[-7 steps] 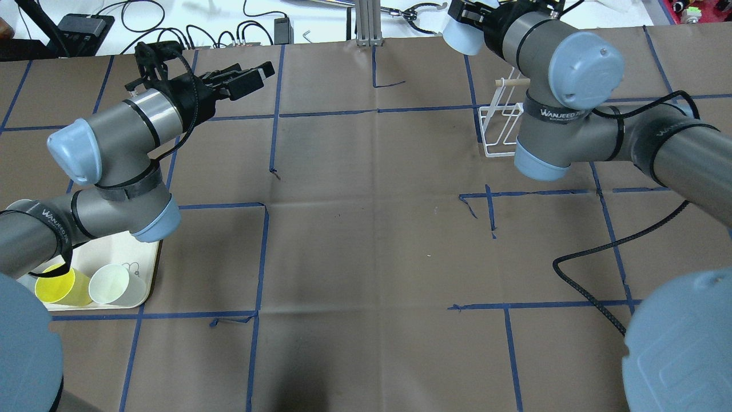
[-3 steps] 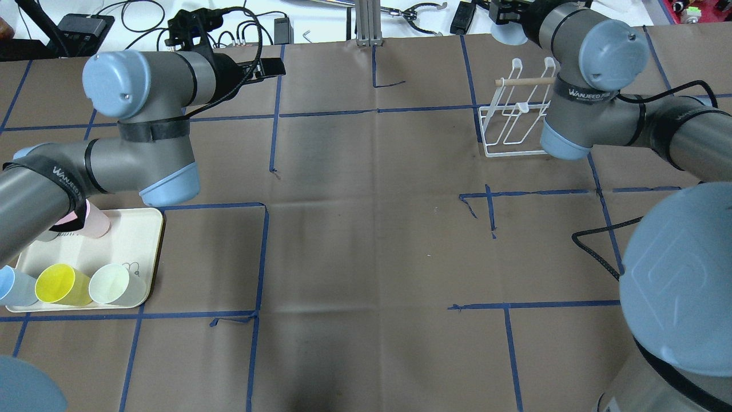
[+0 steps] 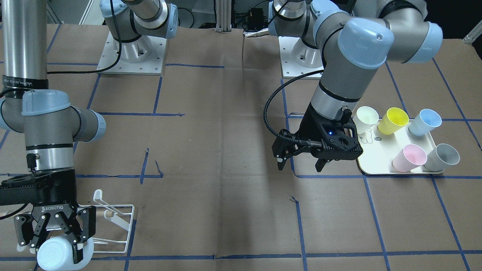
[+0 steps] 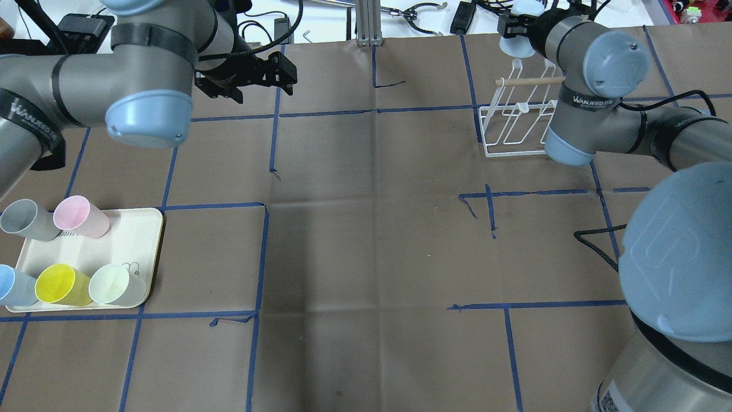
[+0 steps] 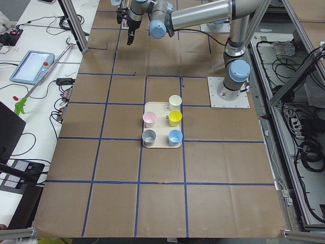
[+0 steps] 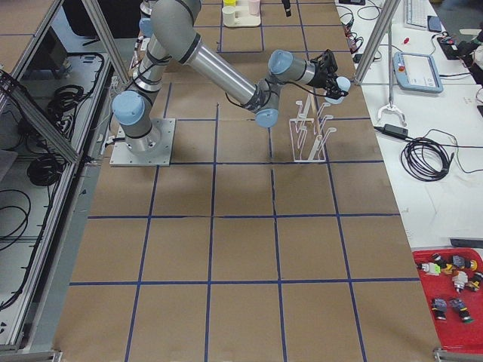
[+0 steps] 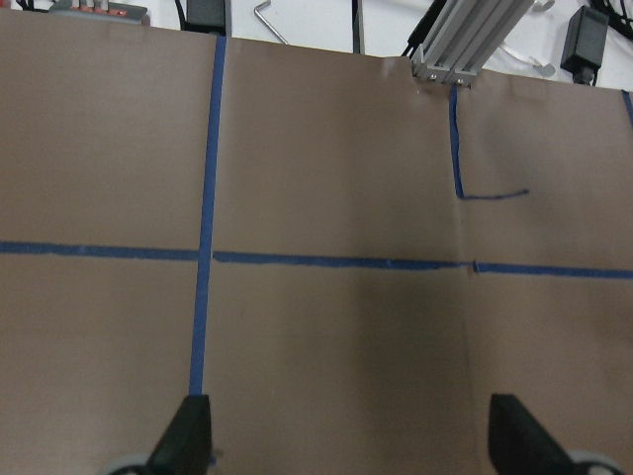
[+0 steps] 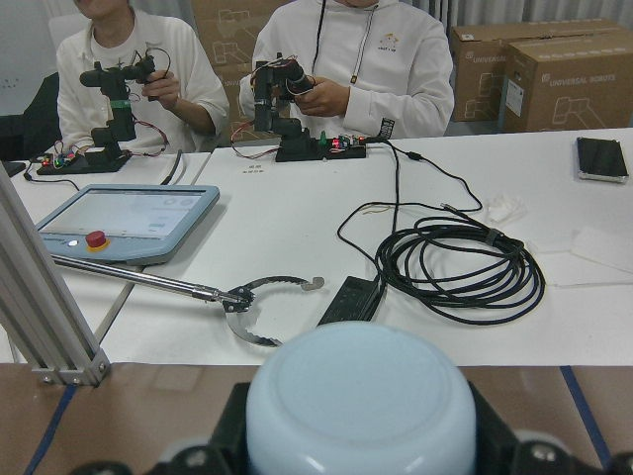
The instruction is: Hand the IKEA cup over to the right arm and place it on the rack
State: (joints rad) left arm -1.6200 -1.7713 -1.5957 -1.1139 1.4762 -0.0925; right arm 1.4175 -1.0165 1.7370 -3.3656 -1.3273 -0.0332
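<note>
Pink cup (image 4: 80, 216), grey cup (image 4: 26, 220), yellow cup (image 4: 60, 284), sky-blue cup (image 4: 11, 286) and off-white cup (image 4: 114, 284) are shown on a cream tray (image 4: 131, 240), near left; brown paper (image 4: 366, 246) is gridded with blue tape (image 4: 261, 257); white rack (image 4: 519, 107), pale-blue cup (image 3: 56, 254), far right.

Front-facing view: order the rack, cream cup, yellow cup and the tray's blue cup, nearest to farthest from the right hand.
1. rack, beside the right hand holding the pale blue cup, view's lower left.
2. cream cup, left end of the tray's upper row.
3. yellow cup, middle of that row.
4. blue cup, that row's right end, farthest.
</note>
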